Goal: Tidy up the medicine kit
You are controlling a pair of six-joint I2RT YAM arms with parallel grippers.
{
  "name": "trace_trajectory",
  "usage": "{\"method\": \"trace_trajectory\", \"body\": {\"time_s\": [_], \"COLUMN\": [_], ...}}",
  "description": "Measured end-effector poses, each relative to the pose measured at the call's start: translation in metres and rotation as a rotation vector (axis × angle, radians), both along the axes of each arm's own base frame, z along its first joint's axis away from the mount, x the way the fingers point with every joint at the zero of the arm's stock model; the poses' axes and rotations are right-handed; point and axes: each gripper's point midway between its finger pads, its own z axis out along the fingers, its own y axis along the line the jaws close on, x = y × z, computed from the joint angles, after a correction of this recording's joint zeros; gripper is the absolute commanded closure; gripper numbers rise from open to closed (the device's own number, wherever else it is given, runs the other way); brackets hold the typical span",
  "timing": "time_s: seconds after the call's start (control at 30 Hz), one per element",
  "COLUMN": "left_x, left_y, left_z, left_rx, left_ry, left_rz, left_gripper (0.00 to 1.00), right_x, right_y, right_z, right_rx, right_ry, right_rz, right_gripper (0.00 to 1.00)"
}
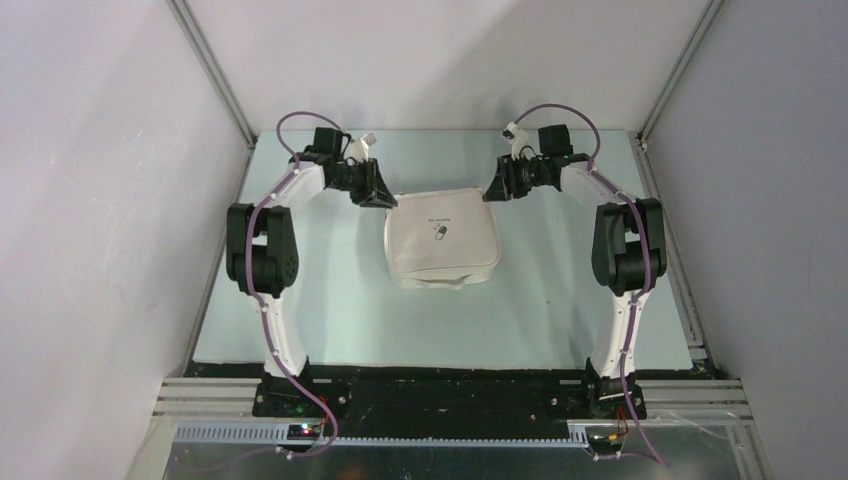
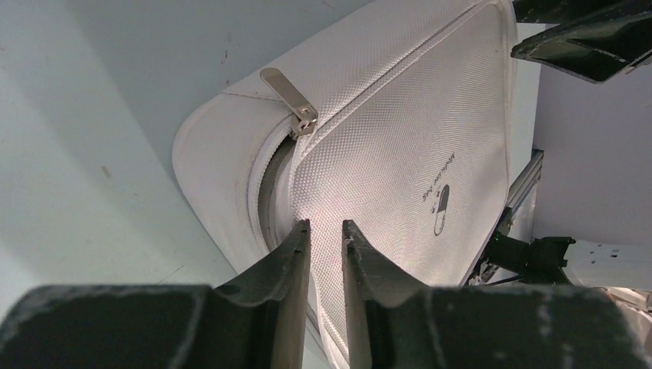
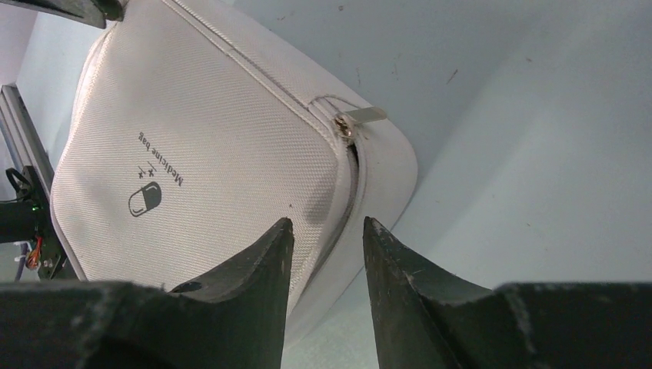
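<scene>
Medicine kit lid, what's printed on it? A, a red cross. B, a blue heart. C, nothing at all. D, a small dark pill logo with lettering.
D: the medicine kit carries a small dark pill logo with the words Medicine bag beside it, clear in the right wrist view.

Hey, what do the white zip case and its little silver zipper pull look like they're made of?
The white rounded-square medicine kit looks like woven fabric, probably synthetic. It is matte with a slight sheen, and a fine, regular weave texture shows across its top. The silver flat zipper pull looks like polished metal, since it glints and reflects light along its length.
</scene>
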Motion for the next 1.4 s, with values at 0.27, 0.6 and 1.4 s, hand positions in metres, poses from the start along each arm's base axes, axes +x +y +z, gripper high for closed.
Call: {"method": "trace_trajectory", "body": {"time_s": [0.27,0.6,1.4], "left_x": [0.000,-0.006,-0.026], "left_y": [-0.002,-0.007,-0.003], "left_z": [-0.002,0.001,0.012], "left_rx": [-0.003,-0.041,-0.076], "left_ry": [0.009,0.015,0.038], "left_rz": [-0.003,-0.057,-0.114], "left_gripper": [0.55,0.65,0.32], "right_x": [-0.001,-0.011,-0.053], "right_y": [0.002,0.001,0.000], "right_z": [-0.001,0.018,0.008], "right_rx": [0.003,0.466,0.662], "right_ry": [0.005,0.343,0.945], "right_rz": [0.003,-0.057,0.029], "right_gripper": [1.00,1.00,0.59]}}
